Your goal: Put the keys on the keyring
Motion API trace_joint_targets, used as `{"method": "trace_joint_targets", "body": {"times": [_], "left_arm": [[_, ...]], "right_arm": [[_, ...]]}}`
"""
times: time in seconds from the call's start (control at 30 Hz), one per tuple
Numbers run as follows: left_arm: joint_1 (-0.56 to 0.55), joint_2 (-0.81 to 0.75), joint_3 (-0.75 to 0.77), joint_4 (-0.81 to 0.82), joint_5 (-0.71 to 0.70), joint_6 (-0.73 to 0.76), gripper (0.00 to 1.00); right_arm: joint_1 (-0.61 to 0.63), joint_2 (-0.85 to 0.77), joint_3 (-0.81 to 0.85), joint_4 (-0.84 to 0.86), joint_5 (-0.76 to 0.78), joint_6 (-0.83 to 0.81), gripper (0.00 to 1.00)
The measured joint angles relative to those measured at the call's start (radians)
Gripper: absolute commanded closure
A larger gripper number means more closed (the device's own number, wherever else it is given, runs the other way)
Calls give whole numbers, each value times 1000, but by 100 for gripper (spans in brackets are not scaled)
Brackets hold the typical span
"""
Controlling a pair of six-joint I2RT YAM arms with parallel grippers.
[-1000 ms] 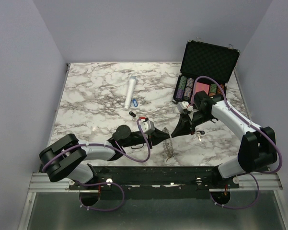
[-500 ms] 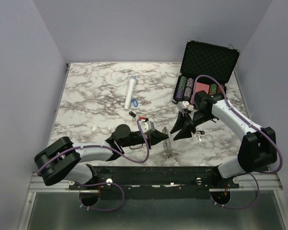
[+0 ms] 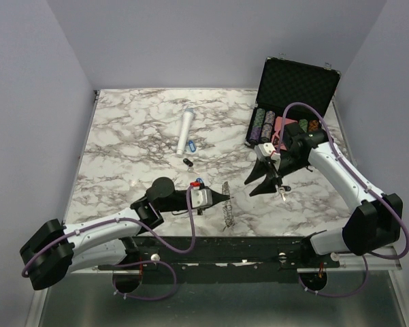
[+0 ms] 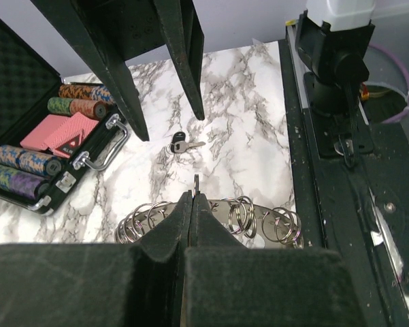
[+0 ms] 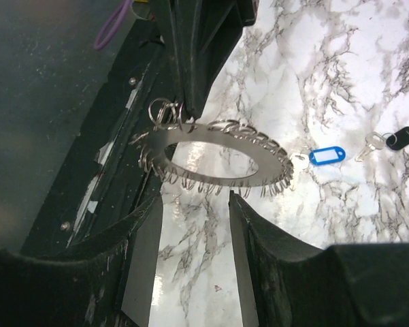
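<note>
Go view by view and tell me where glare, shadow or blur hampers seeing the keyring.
Top external: soft even light, faint shadows, but the keyring is small and edge-on. Left wrist: the left gripper fills the bottom as a dark, soft mass; the ring's loops beyond are fairly sharp. Right wrist: the ring's flat face glares pale, and the picture's left part is dim.

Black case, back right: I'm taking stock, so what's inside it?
Rows of poker chips and pink packs lie in the case. From above, the right arm covers part of it.
</note>
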Motion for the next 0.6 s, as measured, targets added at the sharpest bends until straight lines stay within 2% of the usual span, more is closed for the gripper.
{"method": "trace_joint_targets", "body": {"times": [0.23,0.6], "left_arm": [[0,-92,-17,-41,76,0,100],[0,-150,-177,211,127,-291,100]], "right_arm": [[0,-38,-55,-3,0,-2,45],[0,-95,-85,13,-10,70,40]]}}
